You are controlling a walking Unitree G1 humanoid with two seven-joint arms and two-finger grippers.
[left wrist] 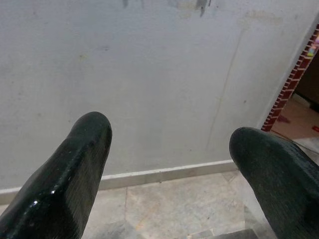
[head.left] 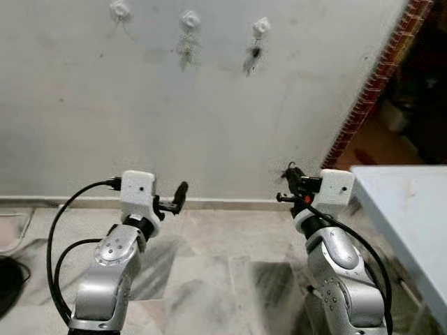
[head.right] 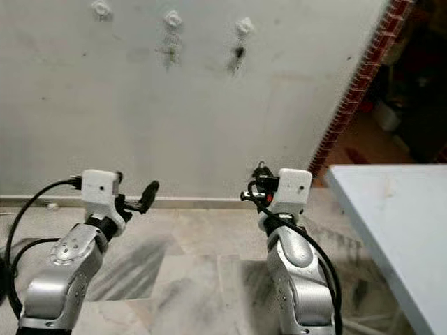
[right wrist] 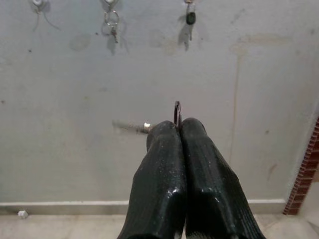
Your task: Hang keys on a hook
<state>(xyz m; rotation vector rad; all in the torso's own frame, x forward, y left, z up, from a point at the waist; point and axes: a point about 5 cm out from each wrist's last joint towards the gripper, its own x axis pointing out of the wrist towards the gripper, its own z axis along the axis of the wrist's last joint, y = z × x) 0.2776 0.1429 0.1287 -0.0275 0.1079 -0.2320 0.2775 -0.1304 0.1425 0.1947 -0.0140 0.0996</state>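
While the left gripper gapes apart, the right gripper pinches a thin metal key ring edge-on, a silvery key jutting sideways.

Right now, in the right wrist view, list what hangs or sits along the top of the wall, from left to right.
Empty white hook → hook with a key ring and keys → hook with a dark key fob.

Matt, stained plaster wall — glossy black ribbed fingers pinch a shiny metal key; brushed silver arms.
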